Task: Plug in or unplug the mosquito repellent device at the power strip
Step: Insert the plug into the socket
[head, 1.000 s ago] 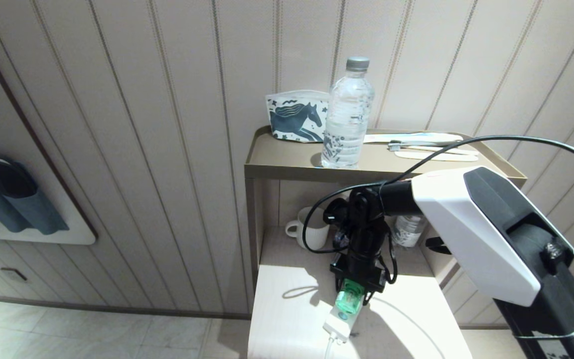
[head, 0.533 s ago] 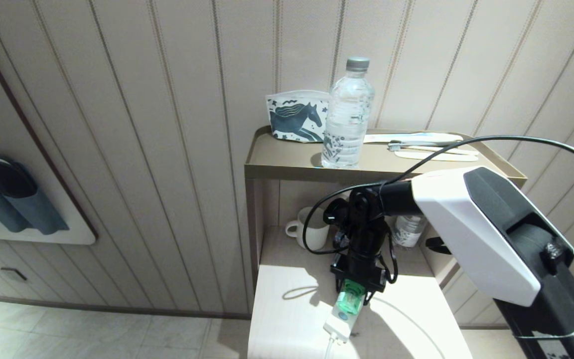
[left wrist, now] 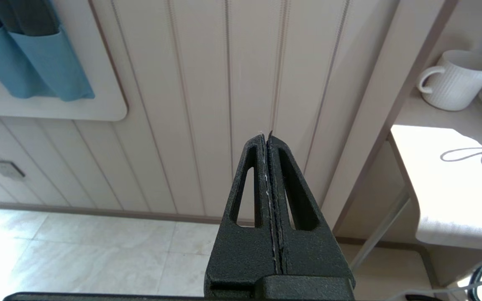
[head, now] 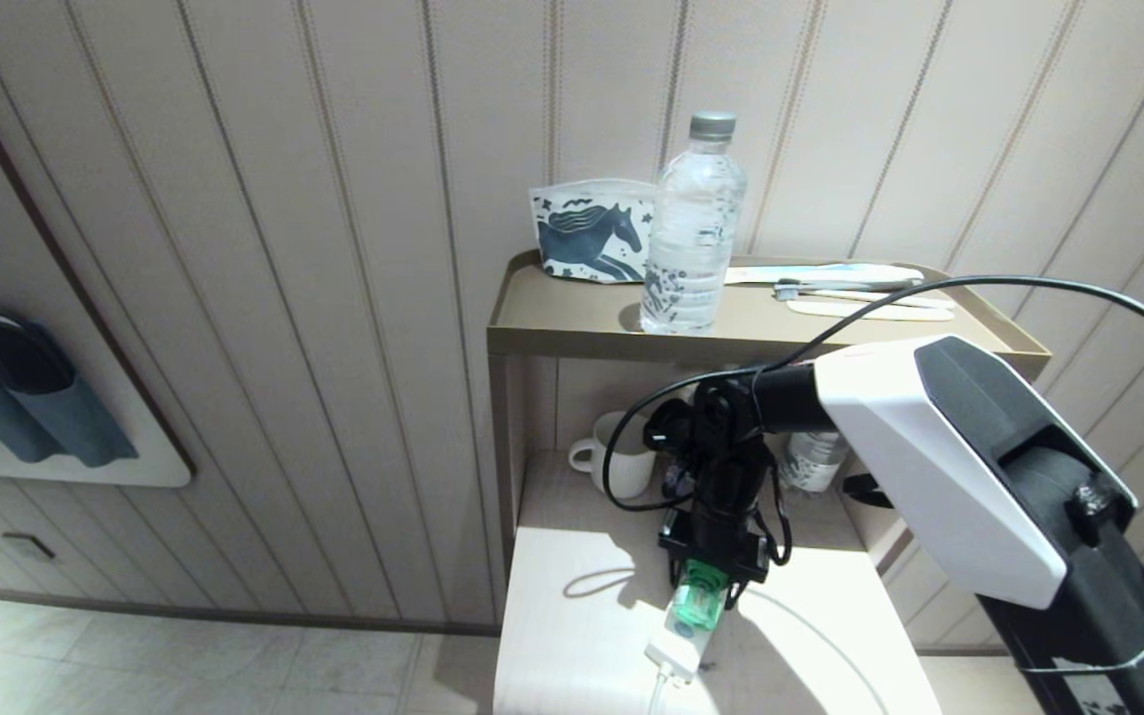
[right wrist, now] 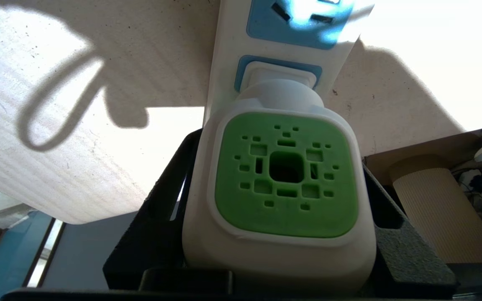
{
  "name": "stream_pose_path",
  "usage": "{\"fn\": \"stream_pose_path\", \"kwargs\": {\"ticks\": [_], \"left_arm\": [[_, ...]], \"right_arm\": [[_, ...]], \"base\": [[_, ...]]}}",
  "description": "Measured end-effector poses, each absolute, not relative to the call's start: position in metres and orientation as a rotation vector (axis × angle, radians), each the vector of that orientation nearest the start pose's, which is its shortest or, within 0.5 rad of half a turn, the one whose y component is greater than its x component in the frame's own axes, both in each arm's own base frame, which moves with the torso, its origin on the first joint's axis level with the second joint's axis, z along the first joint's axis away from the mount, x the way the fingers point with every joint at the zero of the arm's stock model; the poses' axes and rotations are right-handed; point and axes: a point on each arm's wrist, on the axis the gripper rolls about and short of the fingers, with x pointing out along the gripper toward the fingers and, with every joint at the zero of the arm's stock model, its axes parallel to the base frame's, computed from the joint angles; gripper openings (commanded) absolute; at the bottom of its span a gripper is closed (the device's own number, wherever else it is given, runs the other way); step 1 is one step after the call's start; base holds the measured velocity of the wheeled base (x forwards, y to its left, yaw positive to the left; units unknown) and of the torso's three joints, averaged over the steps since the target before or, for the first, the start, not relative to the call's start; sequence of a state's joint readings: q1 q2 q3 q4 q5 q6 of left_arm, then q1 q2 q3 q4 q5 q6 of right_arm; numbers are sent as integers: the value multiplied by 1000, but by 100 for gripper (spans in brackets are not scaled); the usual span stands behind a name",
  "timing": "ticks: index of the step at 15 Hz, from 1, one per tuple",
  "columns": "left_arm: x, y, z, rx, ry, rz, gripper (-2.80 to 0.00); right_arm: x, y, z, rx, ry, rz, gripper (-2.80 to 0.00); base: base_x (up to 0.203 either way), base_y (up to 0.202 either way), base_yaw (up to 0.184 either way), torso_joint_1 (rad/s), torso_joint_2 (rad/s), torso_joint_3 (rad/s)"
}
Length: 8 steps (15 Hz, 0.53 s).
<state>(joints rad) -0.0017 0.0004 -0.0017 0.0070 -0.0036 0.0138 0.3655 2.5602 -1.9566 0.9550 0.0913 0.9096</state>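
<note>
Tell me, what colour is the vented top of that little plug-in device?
Green, set in a white body; the mosquito repellent device shows best in the right wrist view.

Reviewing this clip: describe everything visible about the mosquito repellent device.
The mosquito repellent device has a white plastic head with a green perforated top and a square centre hole. Its plug end sits in a blue socket face of the power strip on the light table. The right tool clamps it from both sides.

The mosquito repellent device (right wrist: pixel 280 196) hides its own prongs and liquid bottle in the right wrist view; the power strip (right wrist: pixel 295 37) is cut off by that picture's edge, showing 2 socket faces; in the head view the right end effector (head: pixel 703 586) covers the strip's far part.
</note>
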Motion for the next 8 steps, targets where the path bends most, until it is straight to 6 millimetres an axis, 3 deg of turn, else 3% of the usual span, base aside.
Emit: {"fn": "stream_pose_path", "kwargs": {"ticks": [8], "left_arm": [[-23, 0, 75, 13, 6, -5, -280]], "right_arm": [[409, 159, 25, 488, 1574, -361, -280]], "base": [[0, 0, 0, 0, 0, 0]]}}
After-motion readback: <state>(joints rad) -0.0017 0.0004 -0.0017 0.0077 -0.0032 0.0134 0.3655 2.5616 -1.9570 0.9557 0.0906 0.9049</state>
